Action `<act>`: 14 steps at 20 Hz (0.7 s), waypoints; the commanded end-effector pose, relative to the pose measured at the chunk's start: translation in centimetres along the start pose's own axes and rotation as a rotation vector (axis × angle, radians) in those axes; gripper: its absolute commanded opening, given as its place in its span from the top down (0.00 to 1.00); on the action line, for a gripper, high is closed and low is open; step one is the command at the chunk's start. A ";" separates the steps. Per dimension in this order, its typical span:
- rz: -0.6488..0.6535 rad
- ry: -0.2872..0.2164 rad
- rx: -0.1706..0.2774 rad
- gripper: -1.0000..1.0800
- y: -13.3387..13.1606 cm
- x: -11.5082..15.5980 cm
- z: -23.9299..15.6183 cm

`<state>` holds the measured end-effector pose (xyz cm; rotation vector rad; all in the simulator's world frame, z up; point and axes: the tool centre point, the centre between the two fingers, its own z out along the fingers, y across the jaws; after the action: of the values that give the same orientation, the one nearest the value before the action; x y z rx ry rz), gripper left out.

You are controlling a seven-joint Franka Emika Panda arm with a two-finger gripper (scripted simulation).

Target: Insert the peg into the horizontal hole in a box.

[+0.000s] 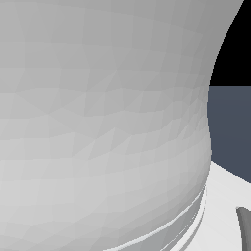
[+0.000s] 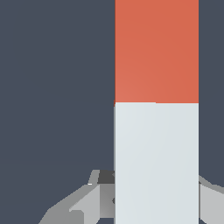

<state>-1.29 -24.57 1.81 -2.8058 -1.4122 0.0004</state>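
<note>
The long square-sectioned peg, orange-red on one half and pale grey-white on the other, fills the middle of the wrist view; its pale half runs down between the grey metal fingers of the gripper, and the orange-red half points away from the claw. The fingers stand on either side of the pale end and seem closed on it, though the actual contact lies behind the peg, so this is a judgement and not a plain sight; the gap between them is no wider than the bar itself.

The exterior view is almost wholly taken up by a pale grey rounded body of the robot arm, with only a strip of black background, blue-grey floor and more of the white robot at that view's right and a dark grey curved thing at the near right corner; what that is cannot be told. Neither the tan box nor its hole appears in either view, so how far the peg is from them is unknown.

The risks, as I judge them: the grip sits near one end, so the long free half gives leverage, and any knock could twist the bar in the fingers; a slight tilt or sideways offset at a small square hole would jam the orange-red tip against the box face and push the box away instead of entering; a rolled peg would catch its corners.
</note>
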 end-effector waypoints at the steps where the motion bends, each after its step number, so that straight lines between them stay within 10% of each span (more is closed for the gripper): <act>1: -0.002 0.000 0.000 1.00 0.0 0.1 0.0; 14: -0.263 -0.001 -0.001 1.00 -5.3 8.3 -3.2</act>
<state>-0.74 -16.56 4.27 -2.6371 -1.7045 0.0049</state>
